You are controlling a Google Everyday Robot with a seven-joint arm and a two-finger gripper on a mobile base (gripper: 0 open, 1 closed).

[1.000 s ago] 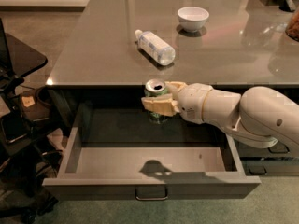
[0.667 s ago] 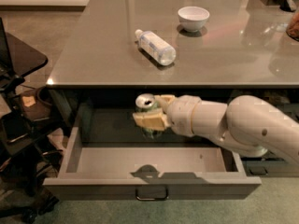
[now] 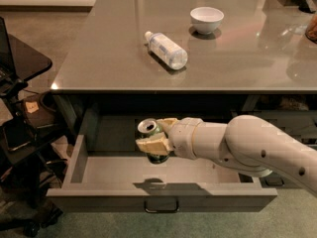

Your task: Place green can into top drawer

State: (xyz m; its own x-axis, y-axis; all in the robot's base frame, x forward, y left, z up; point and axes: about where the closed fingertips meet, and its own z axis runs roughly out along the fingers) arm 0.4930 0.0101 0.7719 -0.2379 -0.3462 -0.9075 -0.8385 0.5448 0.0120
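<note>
Over the pulled-out top drawer (image 3: 198, 170), the gripper (image 3: 156, 135) hung at about mid-width, nearer the drawer's far side than its front panel. It was clamped on the green can (image 3: 147, 128). One tan finger (image 3: 150, 145) lay across the can's near side and the other pressed its far right side. The can sat between them, slightly tilted. Its silver top with the pull-tab opening faced up and left, and a bit of green body showed below the near finger. The can looked clear of the grey drawer floor, not resting on it. A shadow (image 3: 157, 185) of can and gripper fell on the drawer's near edge, just above the small metal handle (image 3: 161, 206) at front centre. The white arm (image 3: 247, 145) reached in from the right, below the table (image 3: 109, 68) edge. On the tabletop a clear bottle (image 3: 166, 50) lay on its side, with a white bowl (image 3: 207, 20) farther back and right. Both were well apart from the can.
</note>
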